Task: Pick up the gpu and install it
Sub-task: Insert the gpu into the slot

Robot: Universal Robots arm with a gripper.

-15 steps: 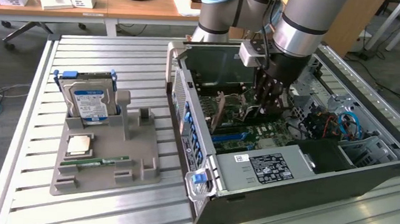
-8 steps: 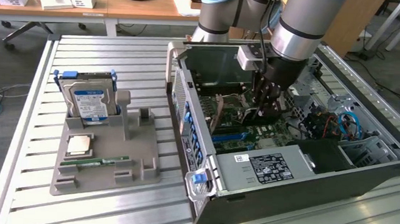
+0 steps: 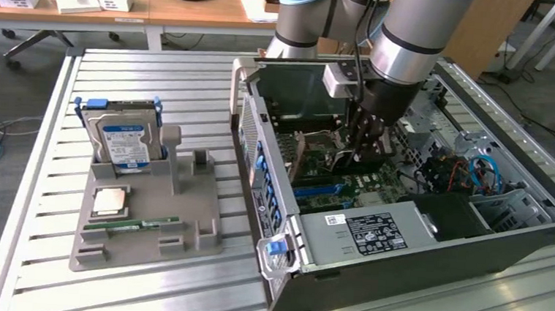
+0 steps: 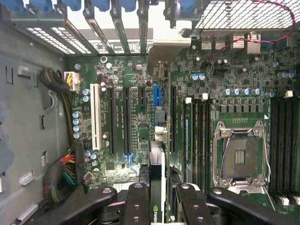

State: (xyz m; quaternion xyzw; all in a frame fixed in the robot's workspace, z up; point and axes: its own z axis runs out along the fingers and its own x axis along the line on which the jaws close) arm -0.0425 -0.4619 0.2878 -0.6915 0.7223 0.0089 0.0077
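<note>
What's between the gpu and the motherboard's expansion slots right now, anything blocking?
Nothing visible. The gripper holds the gpu over the motherboard inside the open case. The long expansion slots look empty, and the cable bundles sit off to the side by the case wall.

exterior: high, oblique, looking down on desk and open case | wrist: close above motherboard, facing it | shared: motherboard
</note>
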